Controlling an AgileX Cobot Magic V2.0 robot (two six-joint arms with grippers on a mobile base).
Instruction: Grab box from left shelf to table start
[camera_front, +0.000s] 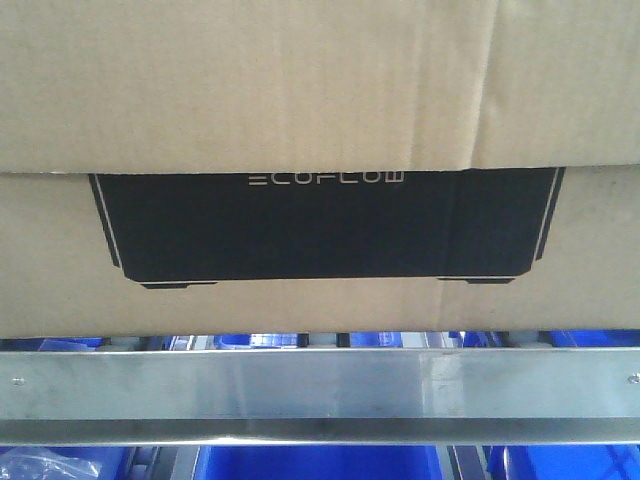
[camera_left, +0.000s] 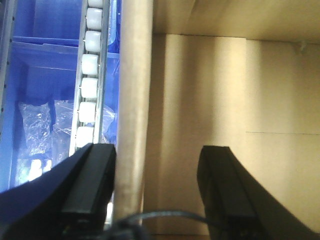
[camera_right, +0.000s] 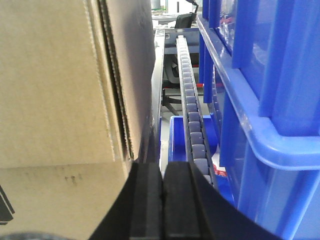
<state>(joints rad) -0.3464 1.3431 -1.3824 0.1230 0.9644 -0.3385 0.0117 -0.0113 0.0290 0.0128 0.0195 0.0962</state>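
Exterior front-facing view: the box (camera_front: 300, 100) sits just above the rail (camera_front: 320, 385). The left gripper (camera_left: 157, 192) stands wide, astride the box's edge; the right gripper (camera_right: 162, 200) is pressed closed, empty, beside the box.

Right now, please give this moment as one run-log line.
box: on shelf | left hand: open, astride box edge | right hand: shut, empty, beside box | blue bin: beside right hand

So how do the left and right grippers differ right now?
Left gripper is open; right gripper is shut, empty. Left gripper straddles the cardboard box edge; right gripper sits beside the box, by the roller track. Both are black.
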